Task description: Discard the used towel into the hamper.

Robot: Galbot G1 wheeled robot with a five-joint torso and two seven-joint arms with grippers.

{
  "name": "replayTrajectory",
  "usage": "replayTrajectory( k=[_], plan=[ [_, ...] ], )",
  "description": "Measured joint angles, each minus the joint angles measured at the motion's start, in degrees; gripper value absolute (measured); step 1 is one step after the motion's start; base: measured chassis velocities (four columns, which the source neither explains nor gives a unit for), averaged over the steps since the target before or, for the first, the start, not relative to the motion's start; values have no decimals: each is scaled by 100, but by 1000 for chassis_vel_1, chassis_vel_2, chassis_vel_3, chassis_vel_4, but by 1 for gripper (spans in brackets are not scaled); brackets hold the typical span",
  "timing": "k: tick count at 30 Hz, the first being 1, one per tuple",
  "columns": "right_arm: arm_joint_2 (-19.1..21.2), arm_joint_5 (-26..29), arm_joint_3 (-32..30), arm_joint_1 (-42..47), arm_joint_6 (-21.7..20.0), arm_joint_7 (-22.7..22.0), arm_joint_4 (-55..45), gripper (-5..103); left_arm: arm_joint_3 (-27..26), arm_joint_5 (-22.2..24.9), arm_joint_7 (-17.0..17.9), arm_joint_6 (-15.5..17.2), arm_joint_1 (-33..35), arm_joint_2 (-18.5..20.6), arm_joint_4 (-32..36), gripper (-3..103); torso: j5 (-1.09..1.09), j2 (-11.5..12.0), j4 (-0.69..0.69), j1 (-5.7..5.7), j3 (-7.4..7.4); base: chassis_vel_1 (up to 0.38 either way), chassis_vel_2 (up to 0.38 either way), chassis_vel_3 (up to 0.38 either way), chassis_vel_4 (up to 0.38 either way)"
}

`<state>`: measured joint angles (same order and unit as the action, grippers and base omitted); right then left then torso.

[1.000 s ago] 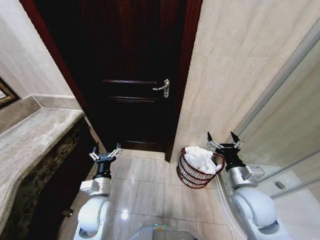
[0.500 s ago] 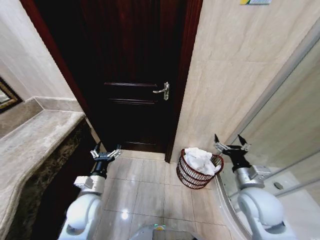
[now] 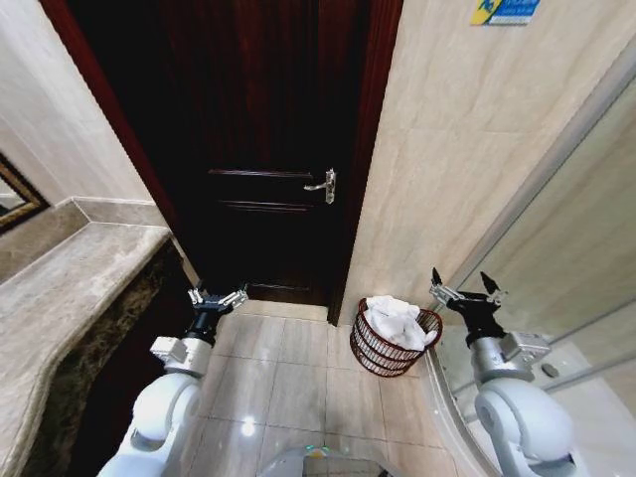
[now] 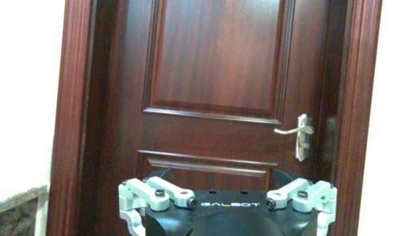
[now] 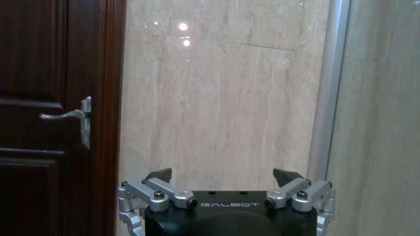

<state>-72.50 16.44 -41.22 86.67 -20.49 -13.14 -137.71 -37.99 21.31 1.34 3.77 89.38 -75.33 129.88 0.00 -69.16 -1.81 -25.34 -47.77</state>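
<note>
Tools: left tool (image 3: 218,298) spread, right tool (image 3: 465,291) spread | one hamper (image 3: 383,350) | one towel (image 3: 394,320) inside

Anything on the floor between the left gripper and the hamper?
Head view: bare floor tile separates the left gripper from the hamper, which holds the white towel. The right gripper is just beside the hamper.

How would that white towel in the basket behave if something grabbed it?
The towel lies crumpled in soft folds, so it would probably droop limply. Heaped above the hamper rim, it looks bulky yet likely light. Its cloth surface probably isn't slippery.
</note>
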Motion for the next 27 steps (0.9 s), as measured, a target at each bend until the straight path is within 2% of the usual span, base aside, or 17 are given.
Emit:
replayTrajectory(
  k=[6, 27],
  plan=[
    [51, 57, -106, -12, 20, 3, 36, 100, -12, -187, 9, -61, 94, -74, 14, 100, 0, -185, 0, -84, -99, 0, 0, 0, 0],
    [124, 124, -132, 46, 33, 66, -30, 100, -11, -379, -6, -158, 329, -274, 243, 100, -1, -847, 0, -383, -463, 0, 0, 0, 0]
  ],
)
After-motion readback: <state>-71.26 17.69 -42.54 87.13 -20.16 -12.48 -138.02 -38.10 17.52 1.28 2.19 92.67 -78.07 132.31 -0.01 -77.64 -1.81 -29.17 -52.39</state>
